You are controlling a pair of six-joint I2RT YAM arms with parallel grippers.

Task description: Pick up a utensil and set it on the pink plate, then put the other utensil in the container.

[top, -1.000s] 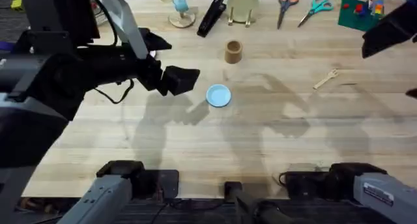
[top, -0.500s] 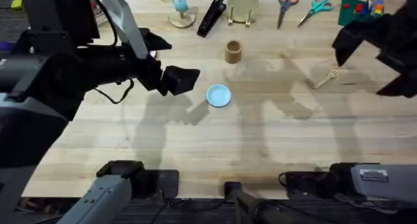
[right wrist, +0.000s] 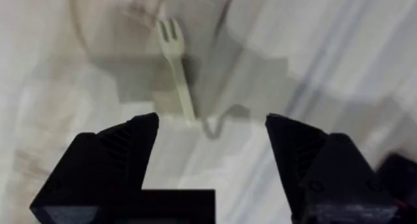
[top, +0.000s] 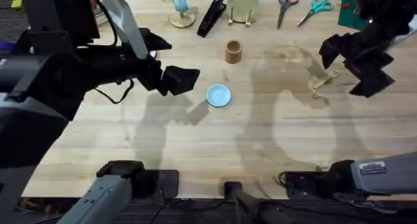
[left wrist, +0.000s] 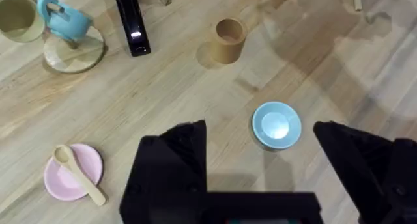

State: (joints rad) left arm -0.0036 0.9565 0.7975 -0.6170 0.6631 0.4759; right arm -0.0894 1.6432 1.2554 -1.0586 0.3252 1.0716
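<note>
Wooden spoon (left wrist: 78, 175): it lies on the pink plate (left wrist: 60, 178), bowl end on the plate and handle running over the rim toward the table. You can count the first half of the task as done.
Pink plate: it sits near the left arm, well apart from the light blue plate (left wrist: 276, 125), which you should leave alone.
Fork (right wrist: 176, 68): it lies flat on the table (top: 215, 146) at the right side, prongs pointing away from the right gripper; nothing holds it yet.
Container (top: 233, 51): the tan-brown cup stands upright toward the back of the table, and I see nothing inside it from the left wrist view.
Right gripper (right wrist: 212, 152): its fingers are spread apart, one on each side of the fork's handle end, above it and not touching as far as I can judge.
Left gripper (left wrist: 260, 155): its fingers are apart and hold nothing; it hangs above the table between the two plates.
What is left: you need to close on the fork, lift it, carry it across to the container and drop it in. My judgement is that you are a little past the middle of the task.
</note>
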